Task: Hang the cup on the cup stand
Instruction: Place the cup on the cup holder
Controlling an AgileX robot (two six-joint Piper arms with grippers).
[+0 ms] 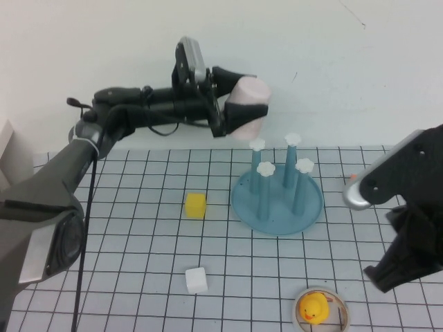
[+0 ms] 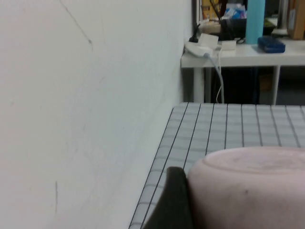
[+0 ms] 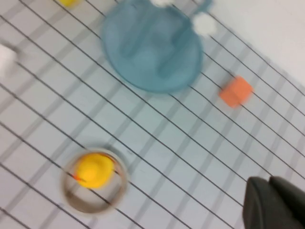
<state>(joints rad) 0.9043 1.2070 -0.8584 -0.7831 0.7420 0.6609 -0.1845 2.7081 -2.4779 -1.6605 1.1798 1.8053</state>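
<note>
My left gripper (image 1: 242, 93) is raised in the air at the back of the table and is shut on the pale pink cup (image 1: 249, 111), which is tilted only slightly between its dark fingers. The cup hangs just above and to the left of the cup stand (image 1: 277, 216), a round teal dish with four blue pegs topped by white flower caps. In the left wrist view the cup (image 2: 248, 186) fills the lower corner, with one finger (image 2: 171, 202) pressed to its side. At the table's right side my right gripper (image 1: 381, 271) is shut and holds nothing. The right wrist view shows the cup stand (image 3: 152, 47) ahead of the right gripper (image 3: 274, 202).
A yellow cube (image 1: 196, 205) and a white cube (image 1: 196, 279) lie to the left of the stand. A ring holding a yellow duck (image 1: 322, 309) sits near the front edge. An orange cube (image 3: 236, 90) lies to the right of the stand. A wall runs along the back.
</note>
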